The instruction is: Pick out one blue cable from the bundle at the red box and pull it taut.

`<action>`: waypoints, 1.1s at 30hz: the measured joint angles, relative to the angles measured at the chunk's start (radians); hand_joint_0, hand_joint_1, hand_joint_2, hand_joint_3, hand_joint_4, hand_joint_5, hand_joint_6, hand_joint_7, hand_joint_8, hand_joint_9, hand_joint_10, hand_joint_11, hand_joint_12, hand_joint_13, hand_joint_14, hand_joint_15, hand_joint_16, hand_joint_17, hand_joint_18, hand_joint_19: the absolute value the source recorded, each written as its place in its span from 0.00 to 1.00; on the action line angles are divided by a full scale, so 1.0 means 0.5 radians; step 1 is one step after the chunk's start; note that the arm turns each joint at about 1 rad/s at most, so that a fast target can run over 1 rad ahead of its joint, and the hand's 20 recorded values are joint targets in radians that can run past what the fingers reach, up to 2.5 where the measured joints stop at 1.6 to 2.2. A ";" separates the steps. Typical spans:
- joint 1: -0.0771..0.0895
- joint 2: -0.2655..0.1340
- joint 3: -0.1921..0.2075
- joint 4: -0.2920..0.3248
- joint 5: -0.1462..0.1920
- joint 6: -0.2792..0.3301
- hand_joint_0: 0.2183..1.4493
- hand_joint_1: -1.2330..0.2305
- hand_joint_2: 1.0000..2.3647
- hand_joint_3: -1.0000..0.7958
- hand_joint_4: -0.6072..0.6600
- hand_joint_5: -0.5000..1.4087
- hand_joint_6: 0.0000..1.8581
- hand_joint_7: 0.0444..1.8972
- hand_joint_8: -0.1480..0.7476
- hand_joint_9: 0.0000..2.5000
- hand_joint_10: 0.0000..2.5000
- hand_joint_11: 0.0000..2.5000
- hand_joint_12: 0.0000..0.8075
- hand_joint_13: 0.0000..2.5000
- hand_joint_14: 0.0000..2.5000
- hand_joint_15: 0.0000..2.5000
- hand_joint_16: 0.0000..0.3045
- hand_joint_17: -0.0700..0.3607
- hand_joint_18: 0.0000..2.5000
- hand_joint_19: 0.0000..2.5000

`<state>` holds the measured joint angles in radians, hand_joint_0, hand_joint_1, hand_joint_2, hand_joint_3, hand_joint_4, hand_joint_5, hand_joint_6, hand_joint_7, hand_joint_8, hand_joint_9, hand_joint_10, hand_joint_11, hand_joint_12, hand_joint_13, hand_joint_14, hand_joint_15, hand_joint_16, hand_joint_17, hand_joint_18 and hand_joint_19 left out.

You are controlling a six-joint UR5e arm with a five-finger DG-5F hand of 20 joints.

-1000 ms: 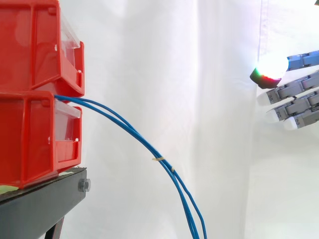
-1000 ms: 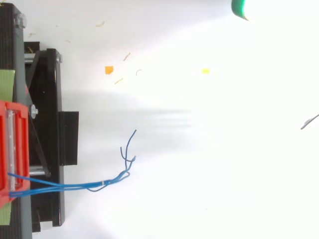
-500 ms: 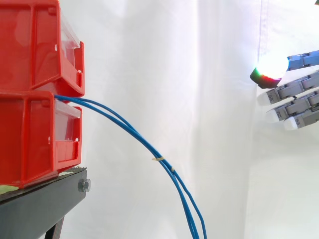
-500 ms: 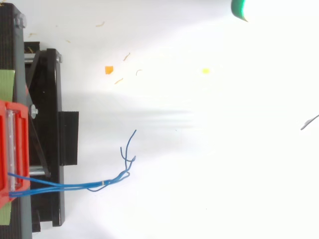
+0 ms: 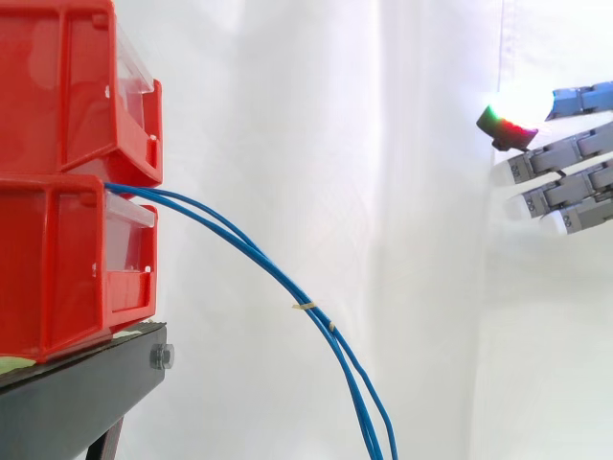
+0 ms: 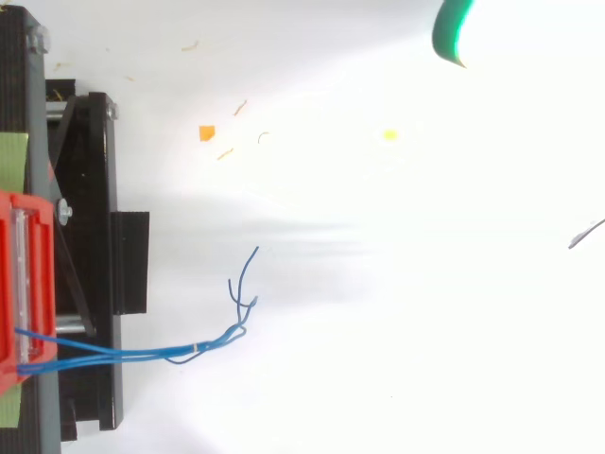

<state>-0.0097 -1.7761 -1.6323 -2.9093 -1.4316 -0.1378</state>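
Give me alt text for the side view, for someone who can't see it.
The robot's hand, open and empty, hangs at the right edge, well apart from three blue cables that droop from stacked red bins on a black stand at left.

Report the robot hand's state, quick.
Robot hand: open, fingers straight, holding nothing, apart from the blue cables.

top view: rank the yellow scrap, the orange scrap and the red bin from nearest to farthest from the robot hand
Measured from the robot hand at the top edge:
1. yellow scrap, on the floor just below and left of it.
2. orange scrap, well farther left.
3. red bin, at the far left edge.
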 measured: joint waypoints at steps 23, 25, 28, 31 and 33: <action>0.135 -0.070 0.000 0.101 0.078 -0.056 0.16 0.50 0.00 0.28 0.46 0.10 0.27 0.31 0.33 0.00 0.00 0.02 0.40 0.00 0.00 0.06 0.23 0.53 0.00 0.05; 0.148 -0.070 0.000 0.099 0.091 -0.075 0.16 0.50 0.00 0.28 0.46 0.10 0.27 0.31 0.33 0.00 0.00 0.02 0.40 0.00 0.00 0.06 0.23 0.53 0.00 0.05; 0.162 -0.082 0.000 0.097 0.102 -0.093 0.16 0.50 0.00 0.28 0.46 0.10 0.27 0.31 0.33 0.00 0.00 0.02 0.40 0.00 0.00 0.06 0.23 0.53 0.00 0.05; 0.172 -0.116 0.000 0.104 0.103 -0.099 0.16 0.50 0.00 0.28 0.46 0.10 0.27 0.31 0.33 0.00 0.00 0.02 0.40 0.00 0.00 0.06 0.23 0.53 0.00 0.05; 0.178 -0.135 0.000 0.119 0.103 -0.101 0.16 0.50 0.00 0.28 0.46 0.10 0.27 0.31 0.33 0.00 0.00 0.02 0.40 0.00 0.00 0.06 0.23 0.53 0.00 0.05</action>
<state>0.0793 -1.8437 -1.6322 -2.8499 -1.3802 -0.1885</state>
